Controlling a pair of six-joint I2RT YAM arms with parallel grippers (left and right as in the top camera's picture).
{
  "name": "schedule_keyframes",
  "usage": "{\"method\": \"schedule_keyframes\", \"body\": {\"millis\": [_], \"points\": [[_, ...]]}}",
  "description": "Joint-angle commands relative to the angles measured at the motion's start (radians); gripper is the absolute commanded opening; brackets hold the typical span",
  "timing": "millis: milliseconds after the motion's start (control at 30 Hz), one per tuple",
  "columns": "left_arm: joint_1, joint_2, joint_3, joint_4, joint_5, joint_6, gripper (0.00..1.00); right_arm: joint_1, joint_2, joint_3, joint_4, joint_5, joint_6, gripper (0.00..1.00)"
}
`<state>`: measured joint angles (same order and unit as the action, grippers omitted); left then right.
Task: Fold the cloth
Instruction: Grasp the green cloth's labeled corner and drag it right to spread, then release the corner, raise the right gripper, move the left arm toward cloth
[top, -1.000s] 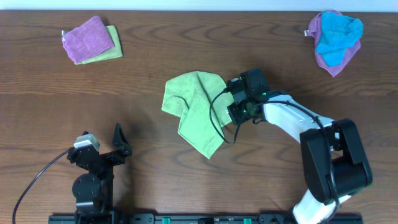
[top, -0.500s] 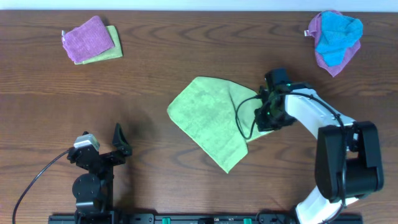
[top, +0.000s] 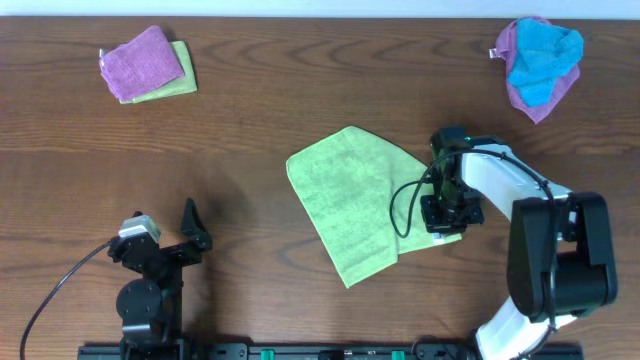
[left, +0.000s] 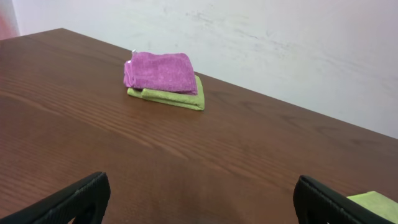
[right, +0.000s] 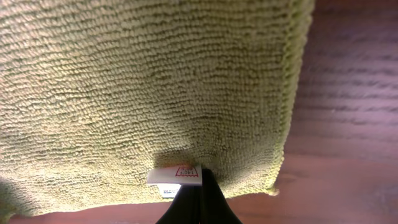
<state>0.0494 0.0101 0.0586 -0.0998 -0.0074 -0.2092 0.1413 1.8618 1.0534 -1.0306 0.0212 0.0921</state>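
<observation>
The left gripper (left: 200, 183) is parked nearest to the robot base, well apart from the green cloth (top: 345, 200) on its near-left side. Its fingers are spread wide and nothing is held between them. The cloth is laid almost flat on the table (top: 250, 130), set at an angle, with one corner pointing toward the base. At the right corner of the cloth the right gripper (top: 445, 210) is placed. In the right wrist view its fingers are seen closed together on the hem, just beside a small white label (right: 176, 175).

It is judged that the cloth is not yet fully spread out and the first fold is not yet made. For the next move, the gripped corner should be drawn further outward, so that the cloth is spread out.

Far beyond the cloth, a folded purple and green stack (top: 148, 65) is seen to its left and a crumpled blue and purple pile (top: 538, 62) to its right.
</observation>
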Motion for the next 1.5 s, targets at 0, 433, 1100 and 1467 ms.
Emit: {"method": "schedule_keyframes", "body": {"millis": [0, 433, 1100, 1467], "points": [[-0.005, -0.006, -0.035, -0.015, -0.007, 0.009, 0.95, 0.028, 0.048, -0.034, -0.009, -0.029, 0.015, 0.02], [-0.005, -0.006, -0.035, -0.015, -0.007, 0.009, 0.95, 0.071, -0.084, 0.113, -0.006, -0.006, -0.056, 0.02], [-0.004, -0.006, -0.035, 0.0, -0.01, 0.005, 0.95, 0.079, -0.14, 0.208, 0.095, -0.135, -0.18, 0.01], [-0.004, -0.006, -0.035, 0.046, 0.455, -0.163, 0.96, 0.079, -0.192, 0.21, 0.079, -0.314, -0.222, 0.99]]}}
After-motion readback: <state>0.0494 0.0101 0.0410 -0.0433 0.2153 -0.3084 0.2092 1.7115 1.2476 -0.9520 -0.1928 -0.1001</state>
